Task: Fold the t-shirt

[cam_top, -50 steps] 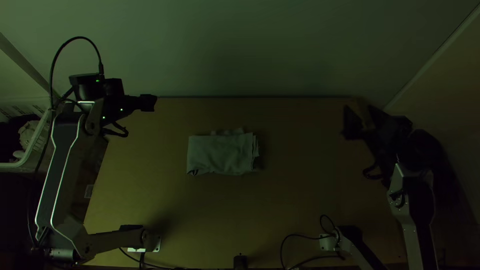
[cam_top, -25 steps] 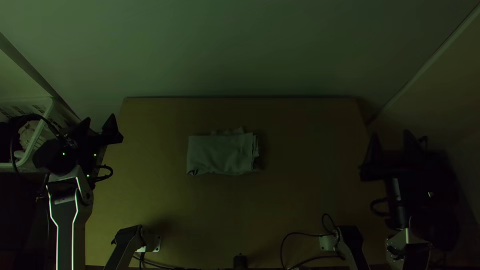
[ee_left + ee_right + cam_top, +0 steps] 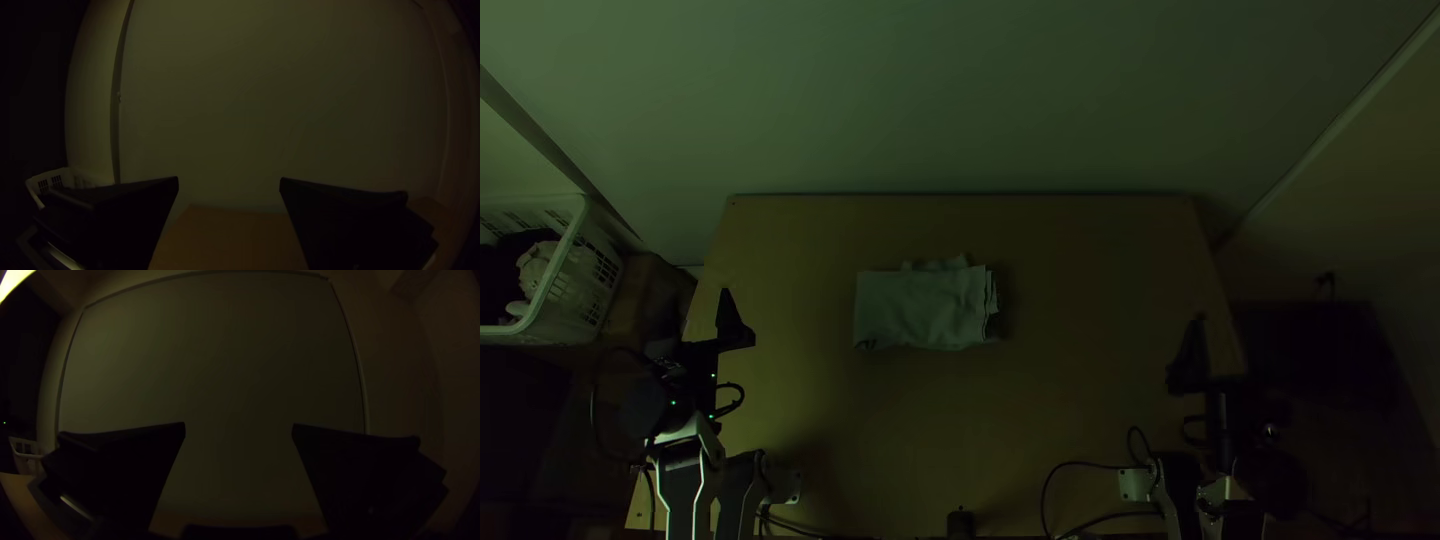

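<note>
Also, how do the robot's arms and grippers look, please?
The left arm and right arm have pale links and black joints. The left gripper and right gripper each have two wide, flat black fingers. A black cable loops near the left gripper's small green lights.

- The T-shirt point(image 3: 920, 308) is made of soft-looking, matt cloth, by which fine creases and rippled layered edges are shown.
- The table point(image 3: 1080, 400) is surfaced in wood, seen as smooth and mostly matt.
- The basket point(image 3: 577, 262) is formed of pale, smooth plastic, pierced with slots; crumpled cloth point(image 3: 538, 266) is held in it.
- The left gripper point(image 3: 697, 315) and right gripper point(image 3: 1228, 345) are finished in matt black, with smooth faces seen on the fingers.
- The links of the left arm point(image 3: 683, 490) and right arm point(image 3: 1232, 508) are faced in smooth, pale, metal-like material.
- The bracket point(image 3: 1135, 485) is seen as smooth metal.
- The cable point(image 3: 1043, 500) is sheathed in smooth, black, plastic-like material.
- The wall point(image 3: 960, 100) is finished smooth and matt.
</note>
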### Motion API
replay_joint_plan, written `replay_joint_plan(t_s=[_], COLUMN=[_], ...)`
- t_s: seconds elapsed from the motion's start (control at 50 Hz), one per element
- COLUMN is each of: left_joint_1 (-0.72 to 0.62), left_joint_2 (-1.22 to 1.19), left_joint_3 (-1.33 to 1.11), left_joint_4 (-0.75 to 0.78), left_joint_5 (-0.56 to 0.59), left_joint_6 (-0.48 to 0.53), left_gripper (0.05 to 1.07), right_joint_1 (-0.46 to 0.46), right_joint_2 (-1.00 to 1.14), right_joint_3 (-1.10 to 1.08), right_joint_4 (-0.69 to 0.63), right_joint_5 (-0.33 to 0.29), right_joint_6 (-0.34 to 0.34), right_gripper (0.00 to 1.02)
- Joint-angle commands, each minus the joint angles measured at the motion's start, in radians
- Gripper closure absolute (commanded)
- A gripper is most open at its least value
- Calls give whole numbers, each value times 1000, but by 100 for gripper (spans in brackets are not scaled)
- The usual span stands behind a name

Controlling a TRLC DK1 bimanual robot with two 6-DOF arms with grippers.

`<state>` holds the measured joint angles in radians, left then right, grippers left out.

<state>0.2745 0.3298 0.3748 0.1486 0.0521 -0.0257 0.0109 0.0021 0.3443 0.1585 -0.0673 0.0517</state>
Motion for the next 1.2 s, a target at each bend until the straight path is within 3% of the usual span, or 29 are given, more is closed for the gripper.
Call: replay_joint_plan(t_s=[0.0, 0.3, 0.46, 0.68, 0.78, 0.98, 1.18], left_joint_1=[-28, -104, -159, -173, -172, -86, -84], left_joint_2=[-37, -74, -173, -333, -331, -331, -330], left_joint_3=[-76, -251, -333, -378, -372, -372, -372], left_joint_4=[57, 132, 128, -101, -153, -158, -158], left_joint_5=[-8, -9, -9, -8, -9, -21, -21], left_joint_6=[-13, -46, -39, -39, -33, -25, -25], left_gripper=[10, 10, 10, 10, 10, 10, 10], right_joint_1=[-6, -29, -46, -68, -77, -78, -78], right_joint_2=[-7, -7, -7, -8, -7, -5, -5], right_joint_3=[-77, -312, -343, -340, -337, -335, -335], right_joint_4=[50, 118, 29, -140, -169, -172, -172], right_joint_5=[9, 14, 12, 17, 66, 69, 69], right_joint_6=[16, 14, 16, 17, 33, 27, 27], right_gripper=[4, 4, 4, 4, 4, 4, 4])
